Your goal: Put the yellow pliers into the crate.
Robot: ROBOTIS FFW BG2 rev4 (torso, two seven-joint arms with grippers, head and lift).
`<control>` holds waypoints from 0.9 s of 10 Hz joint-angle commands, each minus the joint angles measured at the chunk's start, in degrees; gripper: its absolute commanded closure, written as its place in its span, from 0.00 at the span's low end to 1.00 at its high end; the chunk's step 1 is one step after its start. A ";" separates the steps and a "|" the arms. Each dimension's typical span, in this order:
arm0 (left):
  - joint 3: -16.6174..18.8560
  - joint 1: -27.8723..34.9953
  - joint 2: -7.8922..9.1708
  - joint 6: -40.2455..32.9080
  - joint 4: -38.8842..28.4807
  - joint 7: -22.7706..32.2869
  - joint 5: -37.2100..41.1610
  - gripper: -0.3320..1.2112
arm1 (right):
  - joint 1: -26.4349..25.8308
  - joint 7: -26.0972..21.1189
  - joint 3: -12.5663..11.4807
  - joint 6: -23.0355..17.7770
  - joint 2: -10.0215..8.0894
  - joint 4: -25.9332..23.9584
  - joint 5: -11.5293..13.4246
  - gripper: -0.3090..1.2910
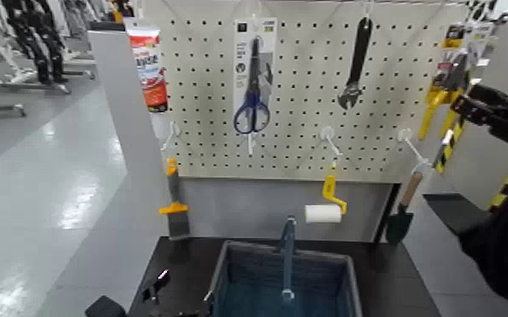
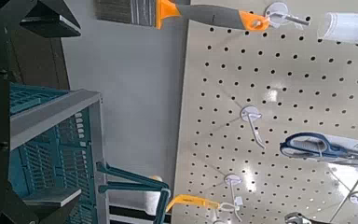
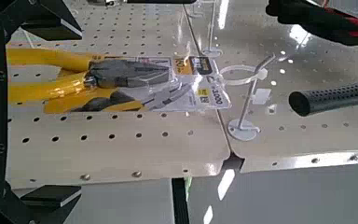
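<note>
Pegboard (image 1: 299, 160): landmark, upright
Yellow pliers (image 3: 65, 91): hanging at the pegboard's right side, on their card
Right gripper (image 3: 79, 112): right of the pegboard, near the pliers; wide open, holding nothing
Left gripper (image 2: 79, 112): below the pegboard, near the crate; wide open, empty
Crate (image 1: 312, 253): below the pegboard, upright

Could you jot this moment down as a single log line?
right gripper: open, near yellow pliers | pliers: on pegboard | crate: below pegboard
</note>
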 commanded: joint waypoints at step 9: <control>-0.50 -0.46 0.18 0.00 0.09 -0.01 -0.24 0.28 | -9.59 6.10 10.63 -0.26 -1.09 7.76 0.59 0.88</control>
